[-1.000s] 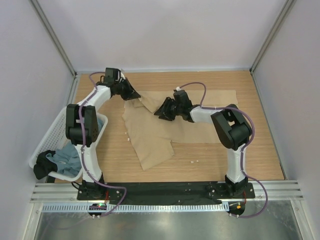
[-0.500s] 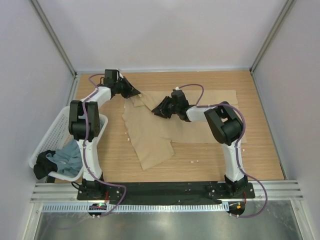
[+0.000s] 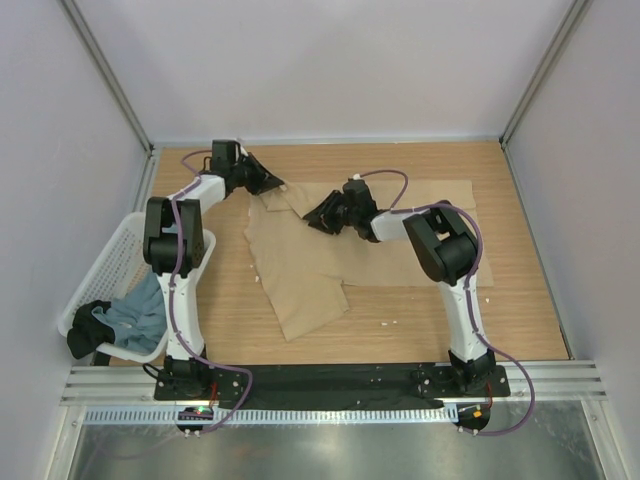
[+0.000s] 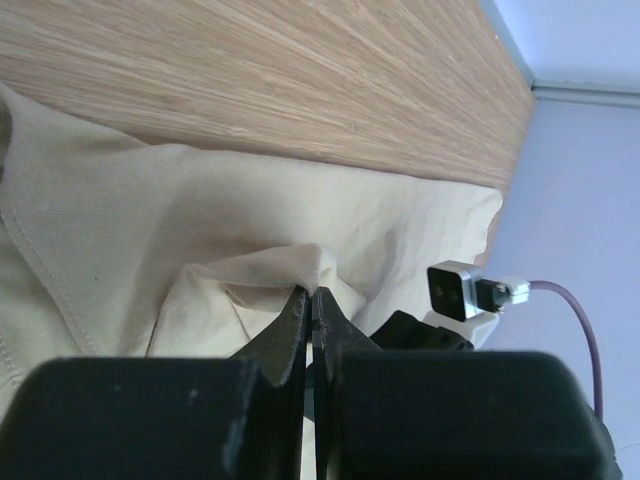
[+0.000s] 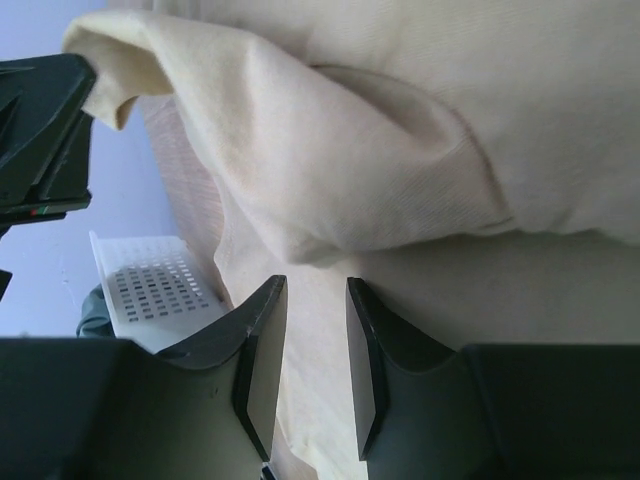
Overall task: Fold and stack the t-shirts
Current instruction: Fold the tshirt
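**Left claw (image 4: 312, 298) nipped shut on a corner, right claw (image 5: 312, 290) parted beside it**

Both claws work the edge of the plain tan-beige cloth t-shirt (image 3: 300, 270) that lies farthest back on the basket's side. The white plastic mesh basket (image 3: 110, 265) sits at the table's left edge. The left claw is beyond the basket and to its right. Its fingers are pressed together on a raised peak of tan cloth, lifting that corner into a small tent.

The right claw sits further from the basket, just beside that peak. Its fingers stand a narrow gap apart with nothing between them, and they point back toward the basket over a soft fold. The left claw is plainly the nearer to the held corner.

From there the shirt's longer run stretches across the table away from the basket. A shorter flap reaches toward the near edge. I judge that the next grasp turns on that fold lying just ahead of the right claw's tips.

The light wooden table (image 3: 420, 320) looks smooth, so the cloth should slide easily. Bare wood shows on the shirt's near and far sides. The grey-blue cloth t-shirt (image 3: 135, 315) lies bunched inside the basket.
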`<state>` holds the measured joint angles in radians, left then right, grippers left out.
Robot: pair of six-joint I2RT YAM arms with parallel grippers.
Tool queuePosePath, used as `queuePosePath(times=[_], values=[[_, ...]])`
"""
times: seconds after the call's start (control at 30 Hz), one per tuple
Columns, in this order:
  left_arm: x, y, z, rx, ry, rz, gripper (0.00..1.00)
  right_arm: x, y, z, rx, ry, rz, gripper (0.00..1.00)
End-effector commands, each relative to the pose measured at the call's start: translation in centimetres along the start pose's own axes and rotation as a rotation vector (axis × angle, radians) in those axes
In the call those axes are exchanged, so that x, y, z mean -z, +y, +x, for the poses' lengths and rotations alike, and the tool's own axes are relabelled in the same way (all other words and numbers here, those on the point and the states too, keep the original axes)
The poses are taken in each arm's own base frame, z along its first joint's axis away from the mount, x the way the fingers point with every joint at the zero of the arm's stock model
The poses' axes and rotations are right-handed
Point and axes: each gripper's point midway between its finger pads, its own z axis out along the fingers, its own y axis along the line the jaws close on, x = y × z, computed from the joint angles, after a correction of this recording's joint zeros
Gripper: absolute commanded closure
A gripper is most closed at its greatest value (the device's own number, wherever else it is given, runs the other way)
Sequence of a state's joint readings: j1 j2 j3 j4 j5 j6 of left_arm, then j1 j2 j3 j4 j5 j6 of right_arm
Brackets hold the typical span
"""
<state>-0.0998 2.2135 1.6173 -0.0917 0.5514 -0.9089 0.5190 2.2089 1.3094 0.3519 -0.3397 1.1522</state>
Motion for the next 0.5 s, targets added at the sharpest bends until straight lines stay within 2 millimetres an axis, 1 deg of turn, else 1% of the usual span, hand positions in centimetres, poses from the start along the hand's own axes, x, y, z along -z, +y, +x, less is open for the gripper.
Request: queuePosePath(times=[0.0,0.23,0.4,0.47], values=[[0.5,-2.5,-1.5,-0.039,-0.036,0.084,1.00,-0.7,1.9,-1.7,-0.013,-0.052,-0.063,0.64],[0.5,-2.6,-1.5,-0.042,-0.037,0.085,1.00,-1.3,0.9,-2.3,-0.069,-0.084,-0.016,0.65],[0.6,-2.5,-1.4,-0.042,-0.038,0.083,1.00,-1.6,1.1,-2.6,-0.097,-0.113,-0.007,0.65],[0.7,-2.4,-1.3,-0.042,-0.037,0.080,1.00,-1.8,0.8,-2.6,-0.106,-0.114,0.011,0.66]])
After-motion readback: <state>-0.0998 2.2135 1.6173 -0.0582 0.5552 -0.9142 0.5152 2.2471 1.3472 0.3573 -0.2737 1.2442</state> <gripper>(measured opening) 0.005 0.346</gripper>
